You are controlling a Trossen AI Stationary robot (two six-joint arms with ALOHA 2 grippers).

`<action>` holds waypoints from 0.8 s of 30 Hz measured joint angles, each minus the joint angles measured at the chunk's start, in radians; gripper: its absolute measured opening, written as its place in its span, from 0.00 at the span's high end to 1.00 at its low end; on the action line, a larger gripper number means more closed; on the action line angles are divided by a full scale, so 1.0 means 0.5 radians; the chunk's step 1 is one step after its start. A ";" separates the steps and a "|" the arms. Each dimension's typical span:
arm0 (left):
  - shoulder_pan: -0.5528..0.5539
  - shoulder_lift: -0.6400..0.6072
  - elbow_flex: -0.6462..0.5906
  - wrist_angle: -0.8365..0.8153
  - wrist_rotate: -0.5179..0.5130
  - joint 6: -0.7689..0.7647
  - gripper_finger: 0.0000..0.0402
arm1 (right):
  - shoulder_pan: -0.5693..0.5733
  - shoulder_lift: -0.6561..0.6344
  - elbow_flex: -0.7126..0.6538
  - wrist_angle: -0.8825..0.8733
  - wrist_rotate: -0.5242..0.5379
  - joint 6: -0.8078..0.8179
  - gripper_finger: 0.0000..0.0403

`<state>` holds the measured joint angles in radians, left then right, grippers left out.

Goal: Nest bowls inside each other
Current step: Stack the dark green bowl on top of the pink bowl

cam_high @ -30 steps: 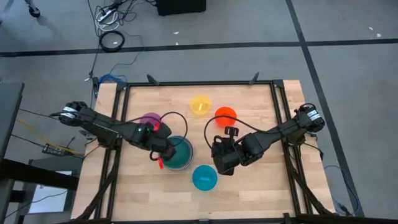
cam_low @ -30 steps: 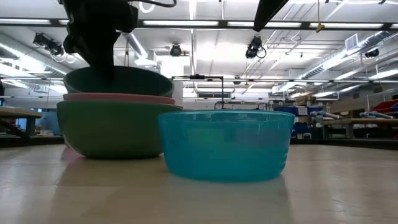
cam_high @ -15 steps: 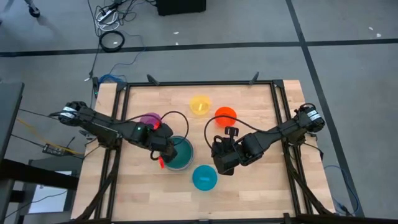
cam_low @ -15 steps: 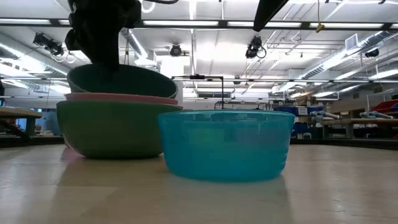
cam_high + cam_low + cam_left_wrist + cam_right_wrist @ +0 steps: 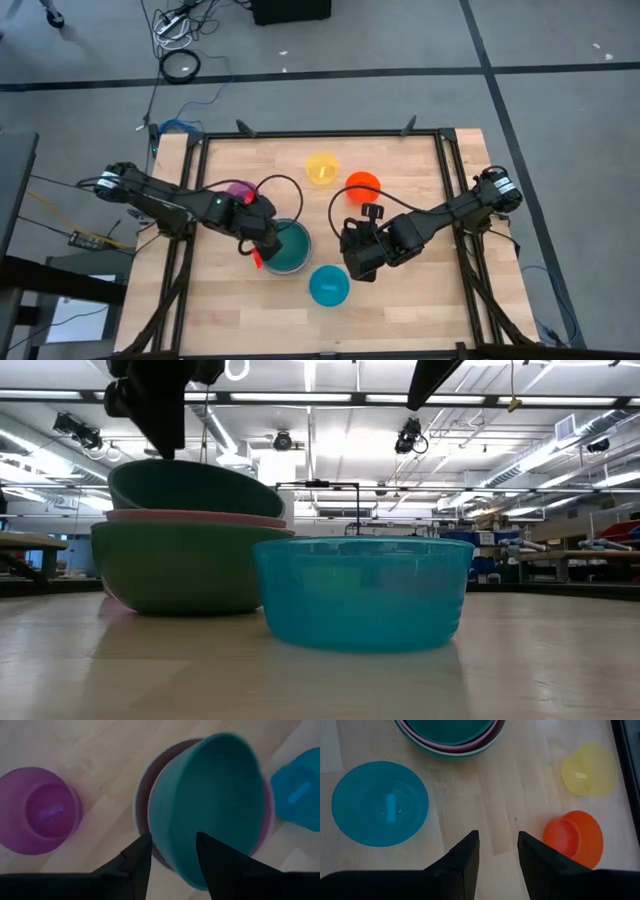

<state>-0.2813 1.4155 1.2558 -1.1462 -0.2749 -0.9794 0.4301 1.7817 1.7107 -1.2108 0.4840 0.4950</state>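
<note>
A teal bowl [image 5: 190, 488] lies tilted in a pink bowl [image 5: 190, 517], which sits in a sage green bowl [image 5: 180, 565] on the table. My left gripper [image 5: 172, 852] is open just above the teal bowl's near-left rim [image 5: 165, 840], one finger on each side of it. A blue bowl [image 5: 329, 286] stands in front of the stack [image 5: 287, 247]. The purple [image 5: 240, 190], yellow [image 5: 321, 168] and orange [image 5: 362, 186] bowls stand farther back. My right gripper [image 5: 497, 850] hangs open over bare wood right of the stack.
The wooden table [image 5: 420, 300] has a black frame along its edges. Bare wood lies at the near right and near left. Cables trail on the floor beyond the far edge [image 5: 180, 65].
My left gripper has gone up from the teal bowl's rim and now ends above it. The teal bowl has stayed behind in the pink bowl, tipped a little more than before.
</note>
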 joint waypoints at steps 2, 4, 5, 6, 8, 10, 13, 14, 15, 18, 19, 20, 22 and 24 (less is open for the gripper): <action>0.000 0.000 0.043 -0.004 -0.010 0.006 0.59 | 0.000 0.000 0.000 0.000 0.018 -0.001 0.70; 0.000 0.000 0.073 0.022 -0.077 0.032 0.59 | 0.000 0.000 0.000 0.000 0.041 -0.001 0.70; 0.000 -0.001 0.077 0.037 -0.114 0.057 0.59 | -0.001 0.000 0.000 0.000 0.043 -0.001 0.70; 0.000 -0.001 0.076 0.057 -0.151 0.062 0.59 | -0.004 0.000 0.000 0.000 0.043 -0.001 0.70; 0.000 0.001 0.067 0.082 -0.224 0.064 0.59 | -0.005 0.000 0.000 0.000 0.044 -0.001 0.70; 0.000 0.018 0.035 0.082 -0.247 0.059 0.59 | -0.005 0.000 0.000 0.000 0.049 -0.001 0.70; 0.000 0.075 -0.052 0.088 -0.235 0.014 0.59 | -0.005 0.000 0.000 0.000 0.050 -0.001 0.70; 0.000 0.093 -0.080 0.094 -0.222 0.000 0.59 | -0.005 0.000 0.000 0.000 0.049 -0.001 0.70; 0.000 0.114 -0.102 0.098 -0.195 -0.022 0.59 | -0.005 0.000 0.000 0.000 0.049 -0.001 0.70; 0.000 0.166 -0.140 0.107 -0.106 -0.043 0.59 | -0.005 0.000 0.000 0.000 0.049 -0.001 0.70; 0.000 0.178 -0.140 0.109 -0.090 -0.045 0.59 | -0.005 0.000 0.000 0.000 0.049 -0.001 0.70; 0.000 0.182 -0.140 0.118 -0.079 -0.045 0.59 | -0.005 0.000 0.000 0.000 0.049 -0.001 0.70; 0.000 0.181 -0.129 0.114 -0.033 -0.044 0.59 | -0.008 0.000 0.000 0.001 0.049 -0.001 0.70; 0.000 0.176 -0.077 0.100 -0.030 -0.044 0.59 | -0.009 0.000 0.000 0.001 0.049 -0.001 0.70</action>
<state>-0.2813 1.5036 1.2173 -1.0961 -0.2897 -1.0011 0.4255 1.7817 1.7107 -1.2102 0.5087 0.4946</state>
